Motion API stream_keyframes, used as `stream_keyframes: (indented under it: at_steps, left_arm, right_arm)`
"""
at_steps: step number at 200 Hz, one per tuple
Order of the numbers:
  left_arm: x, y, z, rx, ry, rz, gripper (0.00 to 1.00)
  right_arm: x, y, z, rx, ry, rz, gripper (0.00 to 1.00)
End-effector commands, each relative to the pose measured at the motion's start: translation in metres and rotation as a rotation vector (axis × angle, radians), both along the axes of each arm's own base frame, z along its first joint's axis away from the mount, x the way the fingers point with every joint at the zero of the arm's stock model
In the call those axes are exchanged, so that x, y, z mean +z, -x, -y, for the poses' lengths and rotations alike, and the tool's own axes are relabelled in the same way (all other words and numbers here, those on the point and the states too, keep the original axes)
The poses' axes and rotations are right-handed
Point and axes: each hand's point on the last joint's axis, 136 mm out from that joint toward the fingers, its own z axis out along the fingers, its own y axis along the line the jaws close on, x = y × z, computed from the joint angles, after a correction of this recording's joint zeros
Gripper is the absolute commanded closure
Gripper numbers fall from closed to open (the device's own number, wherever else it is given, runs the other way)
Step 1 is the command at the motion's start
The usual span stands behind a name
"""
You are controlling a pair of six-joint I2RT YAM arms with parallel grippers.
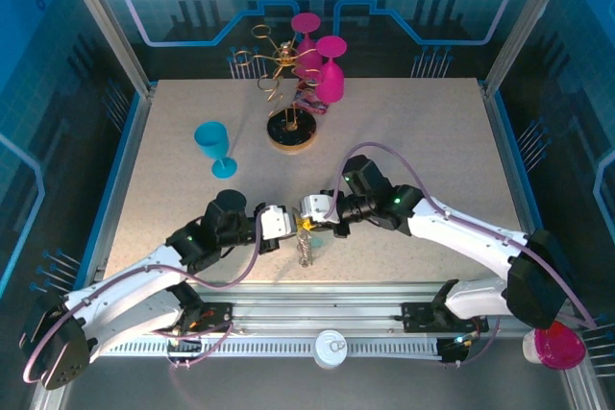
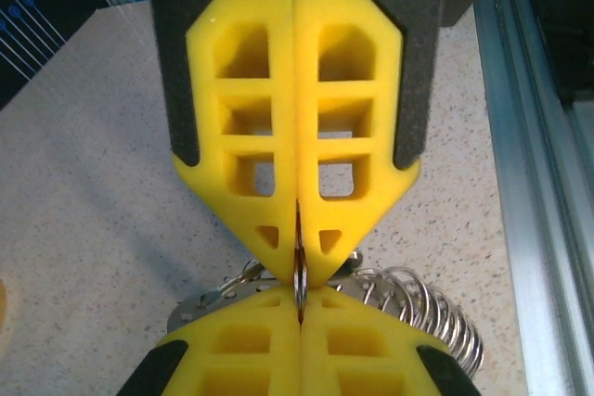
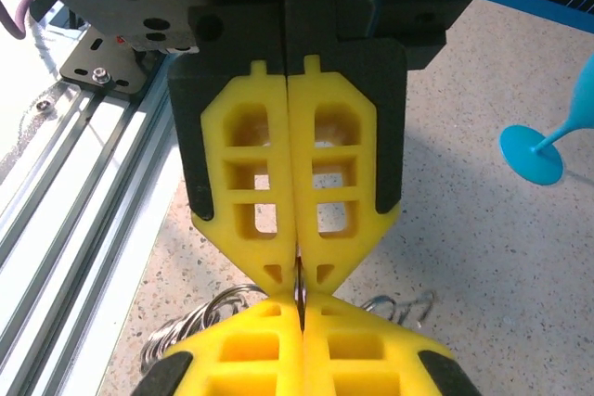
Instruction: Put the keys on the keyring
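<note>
**Both grippers shut tip to tip on the keyring, near edge of table**

Speckled table (image 1: 432,141), bare across most of its middle. Left arm (image 1: 125,285) and right arm (image 1: 461,228) reach in from the near corners and meet at centre, close to the near rail.

Left gripper (image 2: 298,266): yellow fingers pressed flat together, no gap, thin dark metal edge caught in the seam at the tips. Right gripper (image 3: 299,271): same, fingers closed narrow on a thin edge. The two sets of tips face each other, touching or nearly so, can't tell which.

Keyring (image 2: 436,317): the pinched edge looks like its loop seen edge-on. Its silvery coil-like fringe spills out just beside and below the tips, on the rail side in the left wrist view. Can't tell if the fringe rests on the table or hangs.

Keys (image 2: 215,296): small flat silver pieces bunched under the tips on the other side from the fringe, touching the ring bunch, heads hidden
</note>
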Motion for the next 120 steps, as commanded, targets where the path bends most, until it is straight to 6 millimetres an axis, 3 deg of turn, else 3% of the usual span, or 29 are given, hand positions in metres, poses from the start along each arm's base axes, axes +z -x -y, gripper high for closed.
stream_keyframes:
  at_steps: [1, 16, 38, 68, 120]
  left_arm:
    - [0.02, -0.003, 0.006, -0.019, 0.029, 0.056, 1.0]
    - [0.021, -0.002, 0.004, -0.014, 0.039, 0.065, 1.0]
    - [0.023, -0.001, 0.003, -0.014, 0.06, 0.088, 1.0]
    - [0.027, -0.001, 0.003, -0.009, 0.092, 0.117, 1.0]
    - [0.03, 0.001, 0.006, -0.03, 0.112, 0.117, 1.0]
  right_arm:
    - [0.021, 0.008, -0.013, 0.041, -0.066, 0.011, 0.96]
    - [0.032, -0.003, -0.005, -0.042, -0.15, -0.006, 0.74]
    - [0.042, -0.023, 0.017, -0.195, -0.285, -0.053, 0.62]
    - [0.03, -0.022, 0.026, -0.261, -0.314, -0.108, 0.61]
    - [0.014, -0.009, 0.011, -0.209, -0.27, -0.095, 0.59]
